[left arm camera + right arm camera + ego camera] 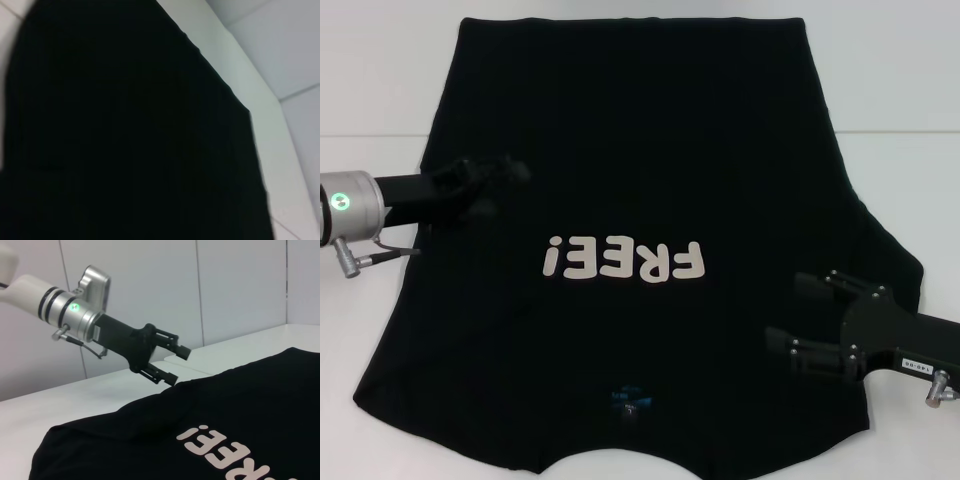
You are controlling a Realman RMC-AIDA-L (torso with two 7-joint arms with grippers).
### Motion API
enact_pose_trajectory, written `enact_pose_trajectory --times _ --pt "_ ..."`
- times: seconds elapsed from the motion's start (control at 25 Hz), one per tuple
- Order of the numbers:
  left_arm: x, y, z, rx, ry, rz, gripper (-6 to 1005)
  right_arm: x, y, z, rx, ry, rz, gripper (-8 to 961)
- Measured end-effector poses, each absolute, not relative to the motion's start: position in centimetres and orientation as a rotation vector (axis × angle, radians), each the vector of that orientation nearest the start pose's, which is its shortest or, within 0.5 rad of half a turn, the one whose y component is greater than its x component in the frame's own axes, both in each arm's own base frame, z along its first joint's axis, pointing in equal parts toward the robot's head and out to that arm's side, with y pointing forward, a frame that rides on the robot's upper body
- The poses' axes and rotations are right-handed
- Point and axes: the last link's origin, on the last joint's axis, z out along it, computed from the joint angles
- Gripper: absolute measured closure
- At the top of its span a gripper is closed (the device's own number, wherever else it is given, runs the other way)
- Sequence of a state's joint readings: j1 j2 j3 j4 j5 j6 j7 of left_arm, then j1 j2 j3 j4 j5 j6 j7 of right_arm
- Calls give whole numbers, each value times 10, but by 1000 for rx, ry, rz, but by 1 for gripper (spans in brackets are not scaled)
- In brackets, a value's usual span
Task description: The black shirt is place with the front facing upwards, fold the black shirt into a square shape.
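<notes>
The work surface is a white bench (910, 180) with pale wall panels behind it. In the head view, the black shirt (630, 150) lies spread front-up across most of the bench, its white lettering (624, 261) reading upside down to me and the blue neck label (625, 393) close to the near edge, so the collar faces the robot and the hem runs along the far edge. The left pincer (492, 178) reaches in from the left edge over the shirt's left side, about level with the sleeve; its fingers blend with the dark cloth here. The right pincer (792, 312) hovers over the shirt's right side nearer the front edge, fingers spread, gripping nothing.

The left wrist view is almost filled by black shirt cloth (125, 140) with a strip of bench beyond; that arm's own fingers do not appear.

The right wrist view shows the left pincer (175, 365) from across the bench: open, fingers apart, held just above the shirt's raised side edge (165, 395), empty.

Procedure, as I judge it: the first fold is not begun. I would lower each pincer onto its own side edge, pinch only the top layers at matching distances from the collar, lift just enough to free the cloth, and carry both sides inward evenly so the fold lines stay parallel. Uneven pinch points would likely skew the square.
</notes>
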State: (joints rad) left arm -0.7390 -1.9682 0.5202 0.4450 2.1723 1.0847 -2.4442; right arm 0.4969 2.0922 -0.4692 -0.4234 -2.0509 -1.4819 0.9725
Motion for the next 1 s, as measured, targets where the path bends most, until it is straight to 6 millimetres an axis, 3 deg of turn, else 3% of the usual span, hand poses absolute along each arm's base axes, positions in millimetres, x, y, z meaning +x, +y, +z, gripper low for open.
enact_pose_trajectory --times 0.12,0.28,0.32,0.4,0.44,0.76,0.88,1.0 --pt "-281 413 33 2422 2328 974 195 297 306 -27 -2570 496 731 39" --pt "-275 389 43 2610 1975 969 195 303 316 -11 -2499 689 757 39" --pt "-275 389 43 2610 1975 969 195 304 321 -3 -2474 774 758 39" --pt "-278 359 42 2800 1618 909 195 308 332 17 -2425 967 732 39" --pt "-280 353 41 2833 1562 901 196 310 336 25 -2405 1037 712 39" --pt "-293 309 22 3100 1055 838 200 323 365 101 -2115 1616 350 39" --pt "-292 299 19 3112 911 824 200 320 372 113 -2009 1718 234 39" --pt "-291 295 20 3112 850 818 201 316 380 111 -1976 1730 144 39"
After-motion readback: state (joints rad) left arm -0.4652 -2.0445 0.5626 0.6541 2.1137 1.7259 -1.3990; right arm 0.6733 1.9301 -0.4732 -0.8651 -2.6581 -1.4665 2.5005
